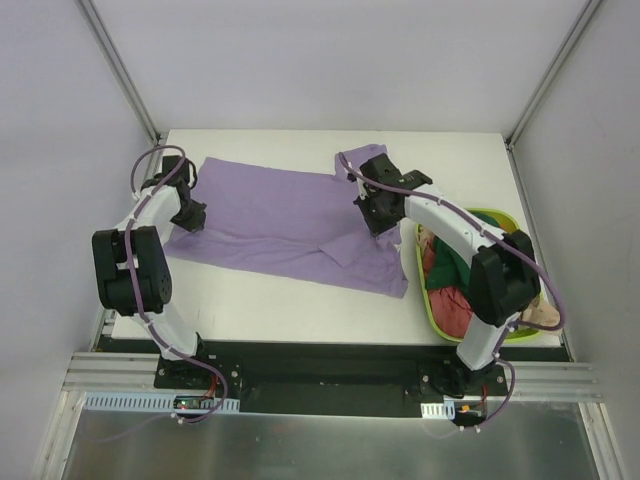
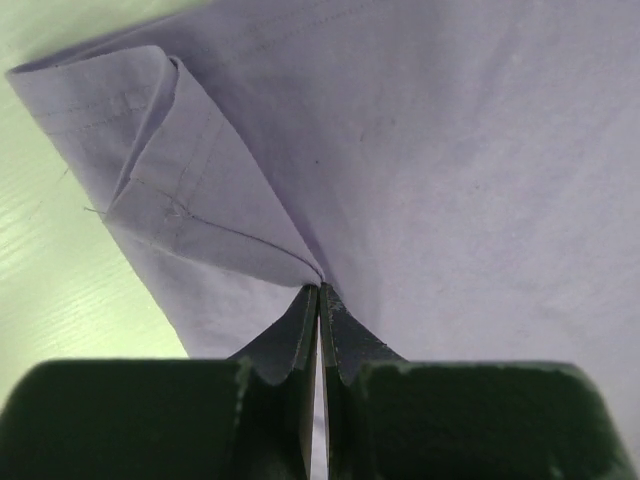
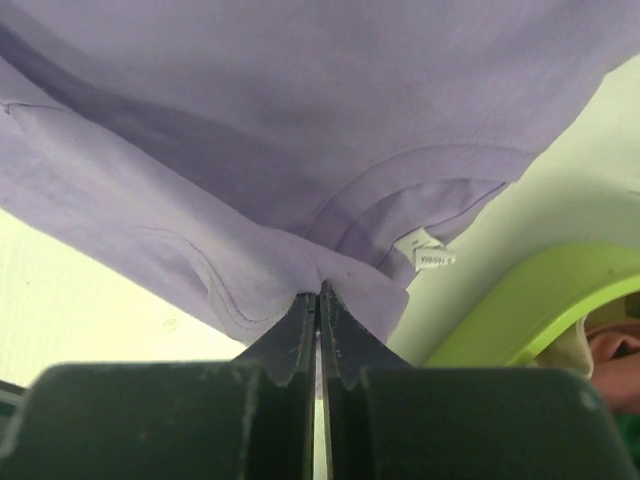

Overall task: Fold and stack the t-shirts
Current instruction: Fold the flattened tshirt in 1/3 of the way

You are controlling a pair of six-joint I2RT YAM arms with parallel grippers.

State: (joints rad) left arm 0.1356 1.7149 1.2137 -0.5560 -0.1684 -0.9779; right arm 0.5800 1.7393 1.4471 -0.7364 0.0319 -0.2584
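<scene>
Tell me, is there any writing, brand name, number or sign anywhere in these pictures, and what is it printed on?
White neck label inside the collar of the lavender t-shirt: faint grey print, too small and blurred to read.
Lime-green basket: no writing visible.
Everything else in the three views: no words, numbers or signs that can be made out.

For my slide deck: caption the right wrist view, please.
Right claw shut on a fold of the lavender t-shirt, lime-green basket at right.
</scene>
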